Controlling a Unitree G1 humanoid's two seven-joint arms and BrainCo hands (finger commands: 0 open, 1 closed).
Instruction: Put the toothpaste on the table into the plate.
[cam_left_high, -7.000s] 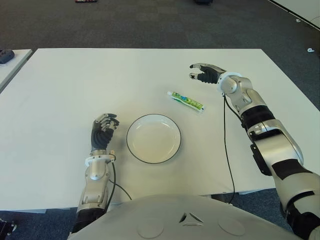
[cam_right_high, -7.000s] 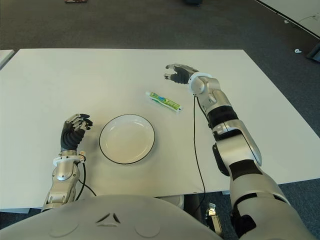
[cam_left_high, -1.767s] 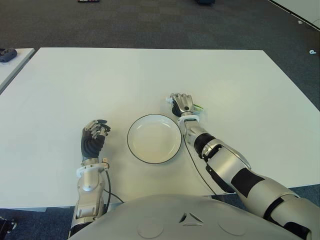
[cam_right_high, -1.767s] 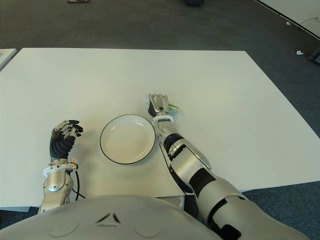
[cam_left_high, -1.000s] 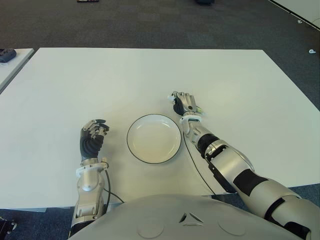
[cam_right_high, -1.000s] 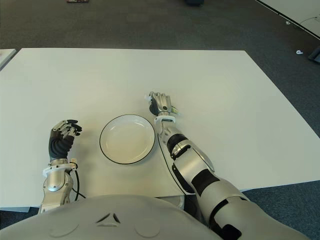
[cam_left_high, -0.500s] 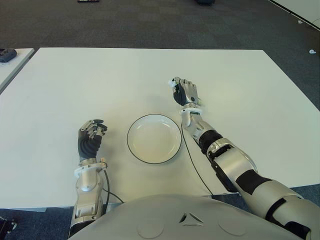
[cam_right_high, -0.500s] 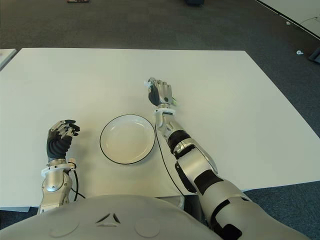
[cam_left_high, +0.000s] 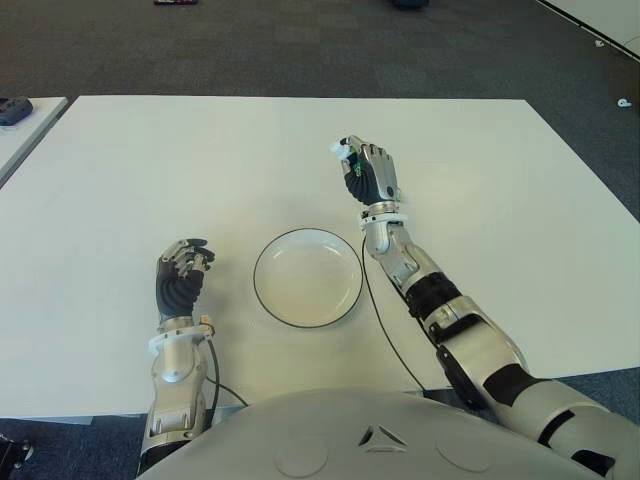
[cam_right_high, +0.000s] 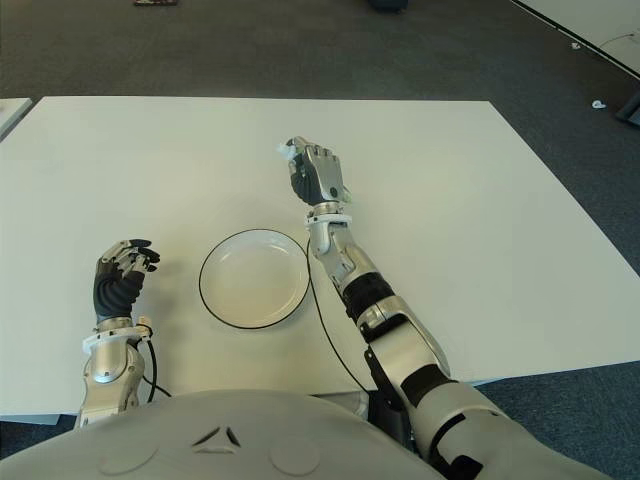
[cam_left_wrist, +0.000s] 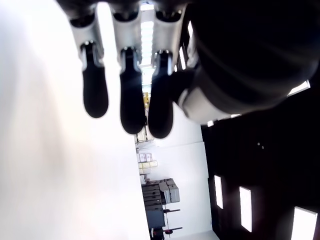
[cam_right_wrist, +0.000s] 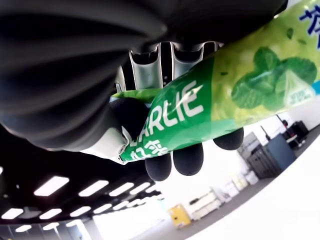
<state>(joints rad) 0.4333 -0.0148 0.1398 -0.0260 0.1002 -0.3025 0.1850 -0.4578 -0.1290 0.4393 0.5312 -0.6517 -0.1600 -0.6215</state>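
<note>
A green and white toothpaste tube (cam_right_wrist: 220, 95) is gripped in my right hand (cam_left_high: 368, 172), whose fingers (cam_right_wrist: 175, 160) curl round it. The tube's white cap end (cam_left_high: 340, 149) sticks out at the hand's far left. That hand is raised above the table, just beyond the far right rim of the white plate (cam_left_high: 256, 278) with a dark edge. Nothing lies in the plate. My left hand (cam_left_high: 181, 270) shows idle to the left of the plate, fingers (cam_left_wrist: 127, 95) curled with nothing in them.
The white table (cam_left_high: 150, 160) spreads wide around the plate. A thin cable (cam_left_high: 375, 310) runs from my right wrist along the plate's right side to the near edge. A second table with a dark object (cam_left_high: 12, 108) stands at the far left.
My right hand came in from the far right, closed on the toothpaste beside the plate, and has lifted it off the table. The left hand barely shifted.
</note>
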